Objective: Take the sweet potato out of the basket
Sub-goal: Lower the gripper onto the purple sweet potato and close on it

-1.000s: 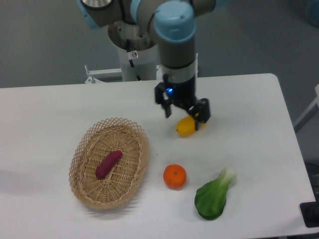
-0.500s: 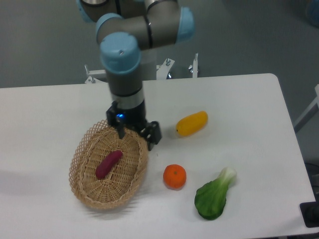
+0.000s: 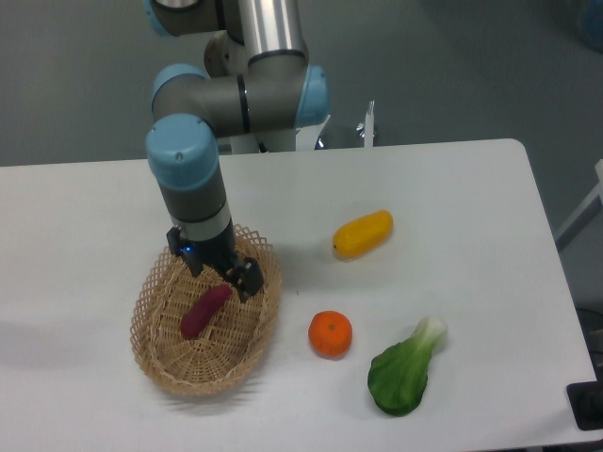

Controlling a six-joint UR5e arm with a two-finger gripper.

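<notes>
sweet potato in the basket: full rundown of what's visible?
The sweet potato is a small reddish-purple tuber, elongated with tapered ends and a smooth-looking skin. It lies on its side on the floor of the wicker basket, angled from lower left to upper right. The gripper is open above its upper end, not touching it.

A white rectangular table (image 3: 85, 217) carries four things. An oval woven tan wicker basket (image 3: 155, 350) sits toward its front left. Right of the basket lies a round orange fruit (image 3: 331, 334), beyond that an oblong yellow fruit (image 3: 363, 234), and farther right a green leafy bok choy (image 3: 403, 372).
</notes>
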